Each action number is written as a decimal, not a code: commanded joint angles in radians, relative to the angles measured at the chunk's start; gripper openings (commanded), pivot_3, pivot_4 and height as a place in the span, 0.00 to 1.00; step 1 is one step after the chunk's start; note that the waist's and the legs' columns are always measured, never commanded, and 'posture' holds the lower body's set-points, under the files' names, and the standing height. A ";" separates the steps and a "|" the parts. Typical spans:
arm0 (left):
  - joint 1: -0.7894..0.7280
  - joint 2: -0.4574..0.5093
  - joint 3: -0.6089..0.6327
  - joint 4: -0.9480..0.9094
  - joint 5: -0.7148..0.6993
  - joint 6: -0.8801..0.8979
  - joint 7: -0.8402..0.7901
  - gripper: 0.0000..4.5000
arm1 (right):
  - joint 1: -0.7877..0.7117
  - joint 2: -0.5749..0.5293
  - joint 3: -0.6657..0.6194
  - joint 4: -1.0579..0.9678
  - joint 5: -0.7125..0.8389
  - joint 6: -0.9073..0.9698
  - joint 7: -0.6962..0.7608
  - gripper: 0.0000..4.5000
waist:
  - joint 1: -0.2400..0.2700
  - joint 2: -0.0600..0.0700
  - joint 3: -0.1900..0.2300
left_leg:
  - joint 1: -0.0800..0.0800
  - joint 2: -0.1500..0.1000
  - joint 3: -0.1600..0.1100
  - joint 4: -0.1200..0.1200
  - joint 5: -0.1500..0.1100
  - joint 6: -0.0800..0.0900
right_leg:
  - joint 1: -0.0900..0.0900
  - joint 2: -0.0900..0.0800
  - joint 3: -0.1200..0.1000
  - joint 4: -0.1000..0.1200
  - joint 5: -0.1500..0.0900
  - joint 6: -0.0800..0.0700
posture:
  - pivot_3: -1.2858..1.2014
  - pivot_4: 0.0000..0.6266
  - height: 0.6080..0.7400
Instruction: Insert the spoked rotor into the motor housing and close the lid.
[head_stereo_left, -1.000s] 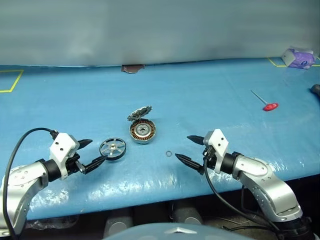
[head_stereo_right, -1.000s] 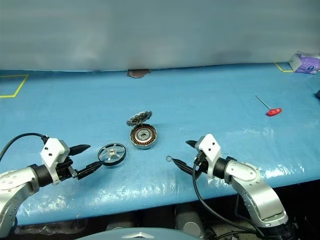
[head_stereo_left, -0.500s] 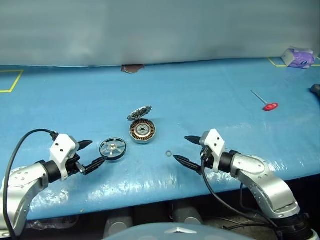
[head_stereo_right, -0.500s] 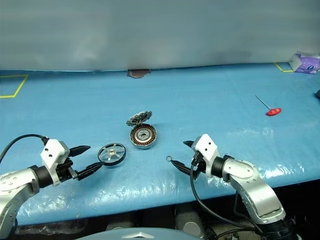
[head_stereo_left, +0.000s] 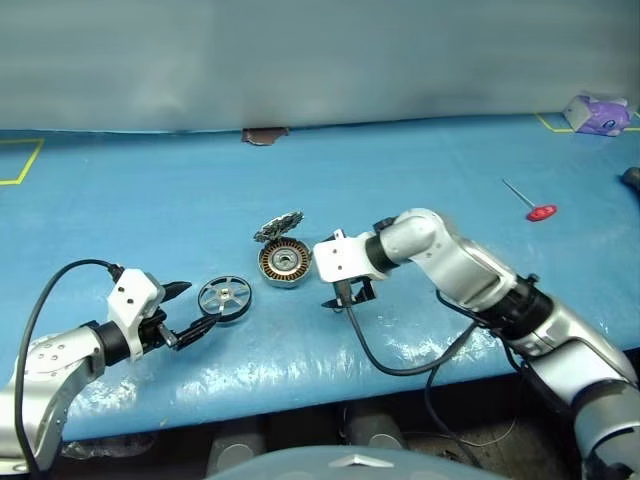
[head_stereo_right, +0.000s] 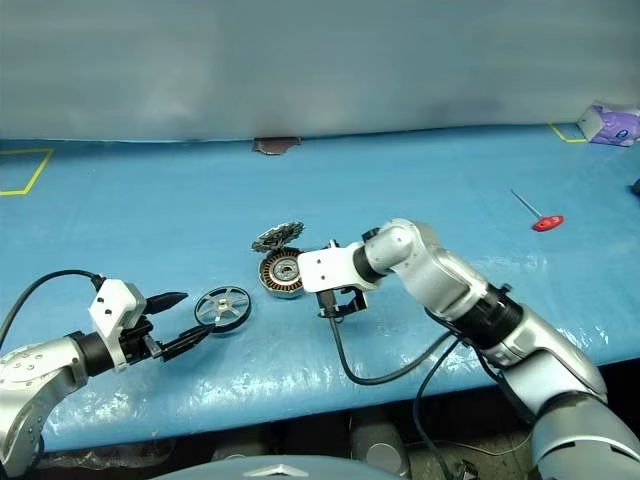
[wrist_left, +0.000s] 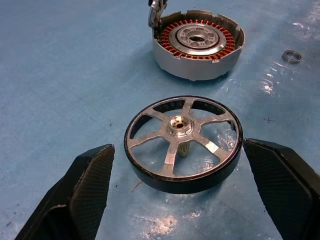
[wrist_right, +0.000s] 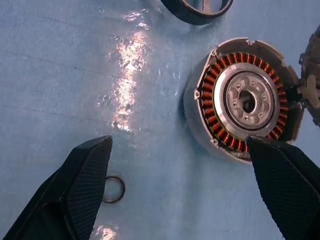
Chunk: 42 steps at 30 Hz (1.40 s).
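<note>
The spoked rotor (head_stereo_left: 225, 297) lies flat on the blue table, brass hub up. My left gripper (head_stereo_left: 198, 303) is open, one finger on either side of the rotor (wrist_left: 182, 142) without touching it. The motor housing (head_stereo_left: 284, 262) sits just right of the rotor, copper windings showing. The lid (head_stereo_left: 279, 226) leans tilted against the housing's far side. My right gripper (head_stereo_left: 347, 296) hangs open, pointing down at the table just right of the housing (wrist_right: 245, 102). A tiny loose ring (wrist_right: 113, 189) lies by one of its fingers.
A red-handled tool (head_stereo_left: 540, 212) lies at the right. A purple-and-white packet (head_stereo_left: 597, 115) sits at the far right corner, with a dark object (head_stereo_left: 630, 178) at the right edge. Yellow tape (head_stereo_left: 22, 162) marks the far left. A brown patch (head_stereo_left: 265, 136) sits at the table's back edge.
My right arm has swung left and forward and its wrist has rolled; the gripper now points down beside the housing. The left gripper, rotor, housing and lid have stayed put.
</note>
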<state>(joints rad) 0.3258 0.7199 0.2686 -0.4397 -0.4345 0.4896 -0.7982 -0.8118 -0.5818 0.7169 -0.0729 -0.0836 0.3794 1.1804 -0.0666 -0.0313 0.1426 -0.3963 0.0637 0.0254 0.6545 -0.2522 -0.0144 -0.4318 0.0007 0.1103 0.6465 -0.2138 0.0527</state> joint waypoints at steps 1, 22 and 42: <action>0.033 -0.019 0.029 -0.048 -0.006 -0.021 0.016 0.99 | -0.078 0.078 0.019 0.128 -0.049 -0.087 0.027 1.00 | 0.001 0.000 0.000 | 0.000 0.000 0.000 0.000 0.000 0.000 | 0.000 0.000 0.000 0.000 0.000 0.000 | 0.52 0.24 1.00; 0.099 -0.076 0.039 -0.084 -0.009 -0.048 0.056 0.99 | -0.160 0.285 0.011 0.536 -0.182 -0.316 0.070 1.00 | -0.001 0.002 0.001 | 0.001 0.000 0.000 0.001 0.000 0.000 | 0.001 -0.001 -0.001 0.003 0.000 0.000 | 0.52 0.24 1.00; 0.087 -0.087 0.017 -0.062 -0.005 -0.057 0.055 1.00 | -0.041 0.354 -0.073 0.351 -0.141 -0.077 0.098 0.49 | -0.008 0.002 0.001 | 0.002 0.000 0.000 0.002 0.000 0.000 | 0.001 0.000 -0.001 0.005 0.000 0.000 | 0.52 0.24 1.00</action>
<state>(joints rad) 0.4146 0.6359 0.2823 -0.4832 -0.4350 0.4492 -0.7427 -0.8762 -0.2533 0.6417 0.3712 -0.2748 0.2316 1.2380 -0.0742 -0.0290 0.1440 -0.3940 0.0639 0.0251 0.6566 -0.2523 -0.0146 -0.4312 0.0004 0.1091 0.6520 -0.2142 0.0521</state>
